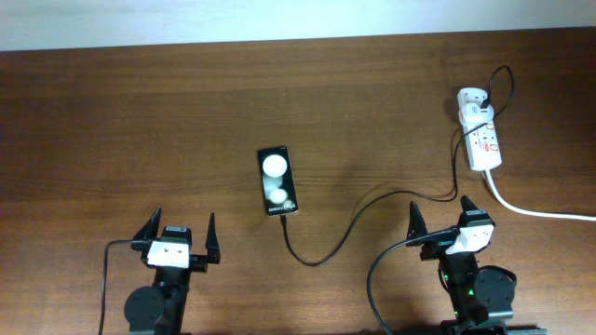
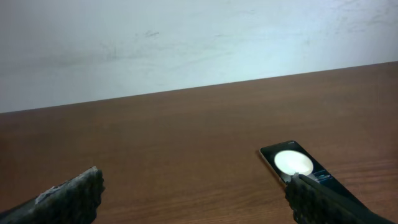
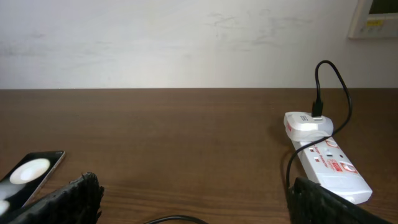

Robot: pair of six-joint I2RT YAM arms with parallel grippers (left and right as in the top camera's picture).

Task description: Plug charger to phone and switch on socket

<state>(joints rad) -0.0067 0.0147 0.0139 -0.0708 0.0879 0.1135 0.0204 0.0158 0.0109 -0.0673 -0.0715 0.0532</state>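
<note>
The black phone (image 1: 277,180) lies flat mid-table, screen up with two white reflections; it also shows in the left wrist view (image 2: 297,167) and the right wrist view (image 3: 28,176). The thin black charger cable (image 1: 345,229) runs from the white adapter (image 1: 473,100) on the socket strip (image 1: 483,140) to the phone's near end, its tip at the phone's bottom edge (image 1: 282,217). The socket also shows in the right wrist view (image 3: 329,163). My left gripper (image 1: 179,236) is open and empty, left of the phone. My right gripper (image 1: 445,217) is open and empty, below the socket.
A thick white cord (image 1: 535,210) leaves the socket toward the right edge. The wooden table (image 1: 140,121) ends at a white wall at the back. Black arm cables (image 1: 386,270) loop near the right arm's base.
</note>
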